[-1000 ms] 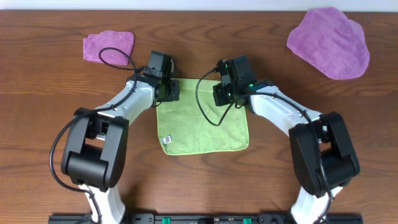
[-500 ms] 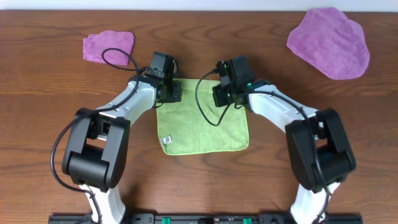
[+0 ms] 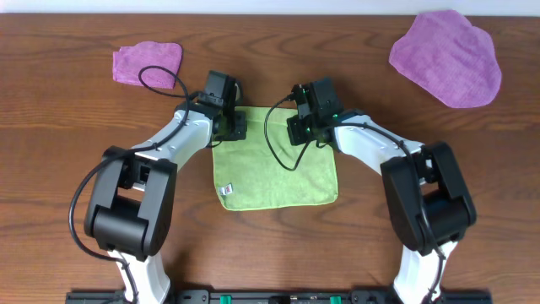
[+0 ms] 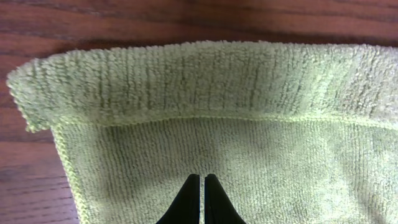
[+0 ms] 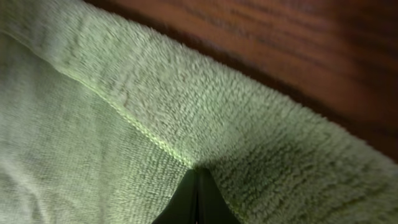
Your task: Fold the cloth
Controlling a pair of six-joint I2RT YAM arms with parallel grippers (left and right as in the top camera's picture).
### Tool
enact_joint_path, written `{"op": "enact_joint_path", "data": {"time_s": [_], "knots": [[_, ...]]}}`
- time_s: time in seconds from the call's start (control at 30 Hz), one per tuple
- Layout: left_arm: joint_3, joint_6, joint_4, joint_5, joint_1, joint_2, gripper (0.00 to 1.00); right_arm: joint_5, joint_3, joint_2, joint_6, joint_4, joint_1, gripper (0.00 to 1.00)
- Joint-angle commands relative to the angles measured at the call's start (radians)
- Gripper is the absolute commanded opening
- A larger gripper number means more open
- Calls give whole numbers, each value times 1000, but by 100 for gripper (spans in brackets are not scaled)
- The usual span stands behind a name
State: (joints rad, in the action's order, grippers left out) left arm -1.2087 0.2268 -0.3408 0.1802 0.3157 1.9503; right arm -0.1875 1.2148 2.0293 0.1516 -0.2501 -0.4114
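The lime-green cloth point(image 3: 274, 173) lies flat in the middle of the wooden table, with its white tag point(image 3: 224, 189) at the near left corner. My left gripper point(image 3: 234, 127) sits at the cloth's far left corner and my right gripper point(image 3: 299, 131) at its far right part. In the left wrist view the gripper point(image 4: 203, 177) is shut to a thin slit on the cloth point(image 4: 249, 155), whose far edge is turned over as a fluffy strip. In the right wrist view the gripper point(image 5: 198, 171) is shut on the cloth point(image 5: 93, 124) at the hem, which puckers there.
A small purple cloth point(image 3: 148, 63) lies at the far left and a large purple cloth point(image 3: 445, 57) at the far right. Black cables loop over both arms near the green cloth's far edge. Bare wood point(image 3: 51, 169) surrounds the cloth.
The right gripper has lowered slightly at the cloth's far edge. The left arm and the cloth have hardly moved.
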Motion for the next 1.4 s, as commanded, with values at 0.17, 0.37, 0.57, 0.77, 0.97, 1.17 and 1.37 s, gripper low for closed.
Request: {"op": "enact_joint_path", "data": {"time_s": [0.17, 0.37, 0.57, 0.77, 0.97, 1.17, 1.37], "knots": [[-19, -21, -6, 3, 43, 2, 6, -1, 14, 31, -11, 4, 5, 1], [-14, -17, -10, -4, 48, 8, 6, -1, 14, 31, -11, 19, 5, 1], [-10, -18, -8, -30, 48, 23, 6, 0, 14, 31, -11, 28, 5, 1], [-10, -17, 2, -25, 48, 60, 6, 0, 14, 31, -11, 31, 5, 1], [-10, -17, 4, -18, 49, 65, 6, 16, 14, 31, -11, 67, 6, 1], [-10, -18, 4, -18, 58, 65, 6, 60, 14, 31, -11, 121, 23, 1], [-10, -18, 5, -18, 59, 65, 6, -5, 14, 31, -11, 60, 29, 1]]}}
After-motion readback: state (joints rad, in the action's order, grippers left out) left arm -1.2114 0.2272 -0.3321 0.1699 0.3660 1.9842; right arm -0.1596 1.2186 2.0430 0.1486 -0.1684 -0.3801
